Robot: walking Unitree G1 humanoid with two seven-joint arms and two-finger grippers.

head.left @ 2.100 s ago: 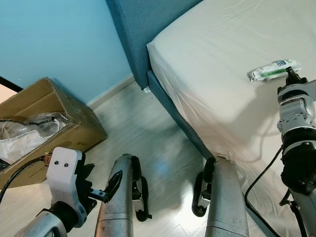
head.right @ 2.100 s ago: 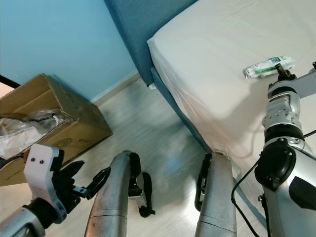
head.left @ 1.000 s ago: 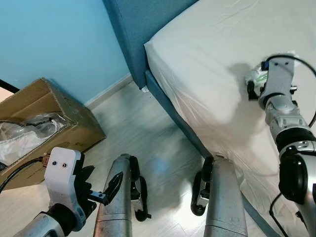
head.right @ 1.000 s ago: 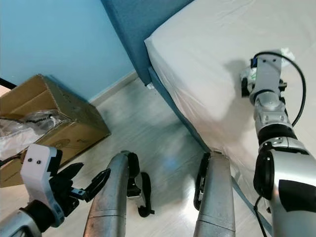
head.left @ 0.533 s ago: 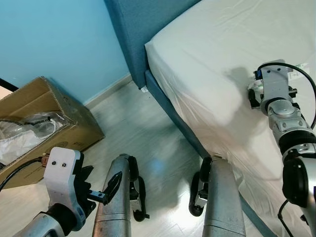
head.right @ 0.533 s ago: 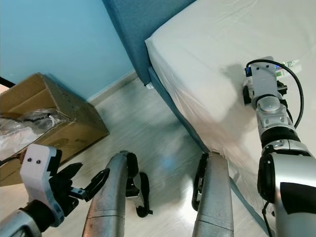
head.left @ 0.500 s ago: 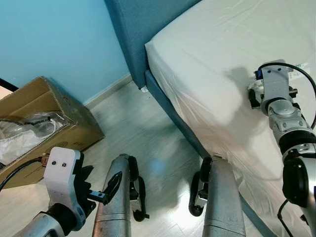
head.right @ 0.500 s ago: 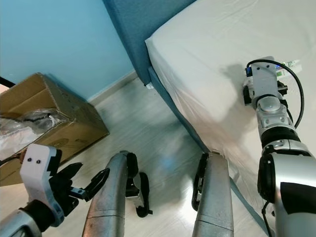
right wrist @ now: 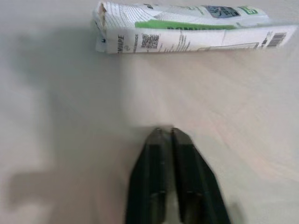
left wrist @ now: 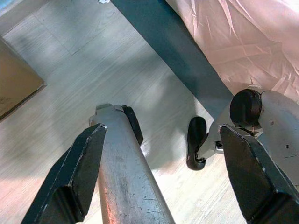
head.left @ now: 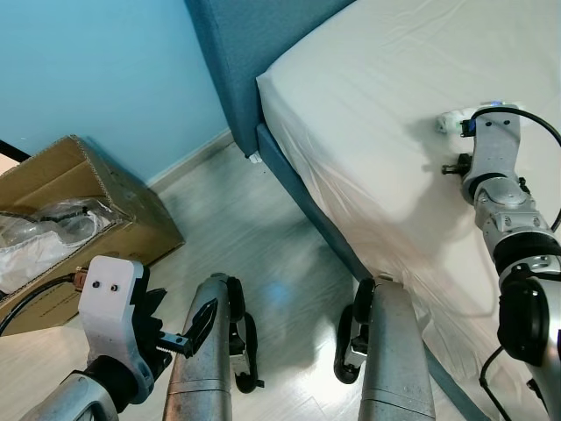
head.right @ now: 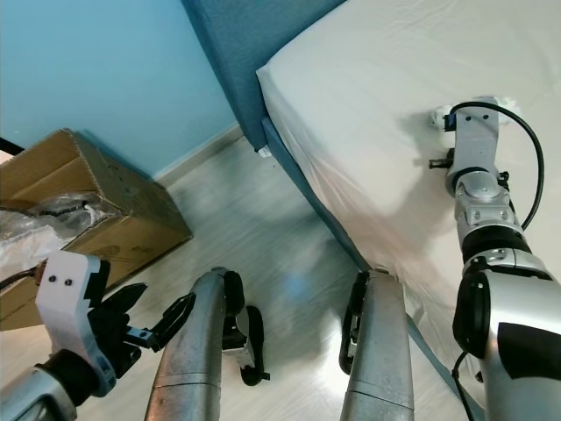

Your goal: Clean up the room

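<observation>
Right wrist view puts a white packet with green print (right wrist: 187,33) flat on the cream bedsheet (right wrist: 56,140), across the top of the frame, with the right gripper (right wrist: 166,133) below it at centre, its two black fingers pressed together with nothing between them and its tips apart from the packet. From the head camera the packet (head.left: 449,122) peeks out at upper right, mostly hidden behind the right arm's silver wrist (head.left: 493,149), which reaches over the mattress (head.left: 377,105). A blue upholstered bed frame (head.left: 245,53) runs up the middle of the picture against a light blue wall (head.left: 96,70). At the left edge an open cardboard box (head.left: 96,210) sits on the pale wood floor (head.left: 263,237), with crumpled clear plastic (head.left: 35,246) inside. At lower left the left gripper (head.left: 188,329) hangs low beside the robot's silver legs (head.left: 206,368), its fingers spread wide and holding nothing; its wrist view looks down on those legs and the floor.
</observation>
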